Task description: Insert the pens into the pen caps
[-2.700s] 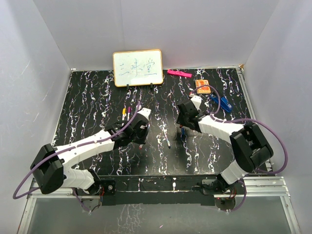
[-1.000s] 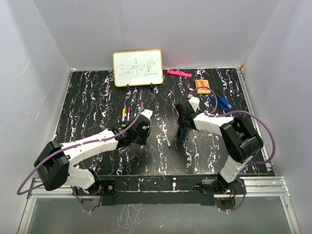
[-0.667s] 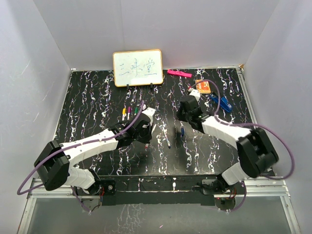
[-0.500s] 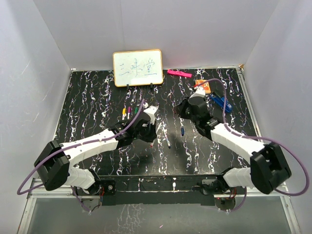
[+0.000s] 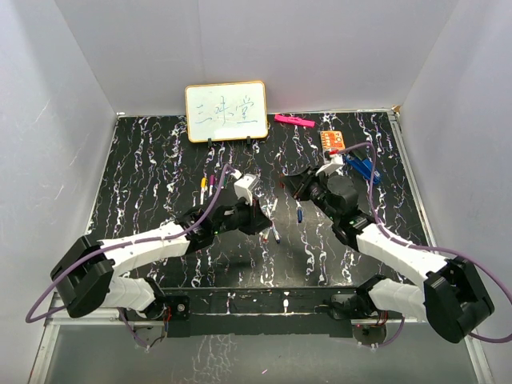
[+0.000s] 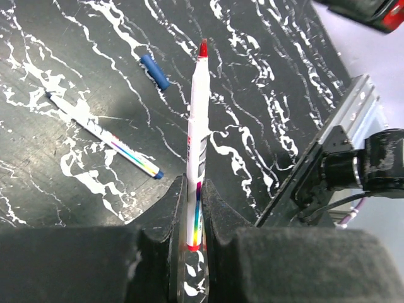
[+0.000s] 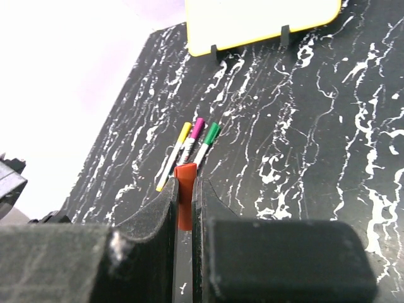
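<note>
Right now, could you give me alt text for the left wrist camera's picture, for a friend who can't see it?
The left pincer grips a white pen with a red tip, pointing away over a black, white-veined table. On the table beyond lie a loose blue cap and, apart from it, a second white pen.

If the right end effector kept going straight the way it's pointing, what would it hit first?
Probably the three capped pens lying on the table, dead ahead of the red cap pinched in the right end effector. Its height above them is unclear.
</note>
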Controlling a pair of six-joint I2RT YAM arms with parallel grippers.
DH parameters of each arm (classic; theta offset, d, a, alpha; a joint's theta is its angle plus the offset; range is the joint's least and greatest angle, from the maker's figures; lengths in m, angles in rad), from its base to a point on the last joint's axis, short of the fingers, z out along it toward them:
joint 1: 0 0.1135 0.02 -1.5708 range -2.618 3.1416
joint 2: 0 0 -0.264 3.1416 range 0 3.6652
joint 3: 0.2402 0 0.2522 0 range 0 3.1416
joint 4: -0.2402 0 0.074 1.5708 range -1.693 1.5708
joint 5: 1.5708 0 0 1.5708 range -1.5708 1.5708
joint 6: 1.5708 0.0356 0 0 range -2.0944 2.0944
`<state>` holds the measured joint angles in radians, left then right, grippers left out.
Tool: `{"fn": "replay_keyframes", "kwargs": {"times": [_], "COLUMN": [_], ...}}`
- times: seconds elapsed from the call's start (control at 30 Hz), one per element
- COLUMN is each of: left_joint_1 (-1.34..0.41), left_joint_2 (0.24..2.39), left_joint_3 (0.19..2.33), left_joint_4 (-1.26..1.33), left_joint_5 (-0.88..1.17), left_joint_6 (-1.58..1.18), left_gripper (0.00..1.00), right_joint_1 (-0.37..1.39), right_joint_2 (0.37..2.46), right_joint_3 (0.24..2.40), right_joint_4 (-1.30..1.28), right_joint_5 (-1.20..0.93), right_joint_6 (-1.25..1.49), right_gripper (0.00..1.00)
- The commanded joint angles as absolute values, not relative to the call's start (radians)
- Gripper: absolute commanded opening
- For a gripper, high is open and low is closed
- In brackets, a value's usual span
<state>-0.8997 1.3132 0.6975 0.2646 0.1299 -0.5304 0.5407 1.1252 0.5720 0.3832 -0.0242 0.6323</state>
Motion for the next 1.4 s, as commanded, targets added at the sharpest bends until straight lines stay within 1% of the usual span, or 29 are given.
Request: {"fn": "replay_keyframes", "kwargs": {"times": [0.0, 0.3, 1.37], "left_joint_1": [-0.897, -0.897, -0.897], "left_joint_2": [1.248, 1.251, 1.221], "left_joint_3": [0.681, 0.66, 0.639], "left_joint_4": [0.401, 0.451, 0.453], "left_joint_5": [0.158, 0.164, 0.117], "left_joint_6": [-0.572, -0.605, -0.6], "left_gripper": [0.0, 0.0, 0.0], "right_joint_1": [0.556, 0.588, 0.604], "right_joint_2": [1.087, 1.07, 1.057], "right_joint_3": [0.529, 0.48, 0.477], "right_joint_4": [0.596, 0.673, 0.677], "right_joint_5": [-0.057, -0.022, 0.001], "right_joint_6": [0.683, 0.711, 0.721], "right_gripper": [0.0, 0.0, 0.0]}}
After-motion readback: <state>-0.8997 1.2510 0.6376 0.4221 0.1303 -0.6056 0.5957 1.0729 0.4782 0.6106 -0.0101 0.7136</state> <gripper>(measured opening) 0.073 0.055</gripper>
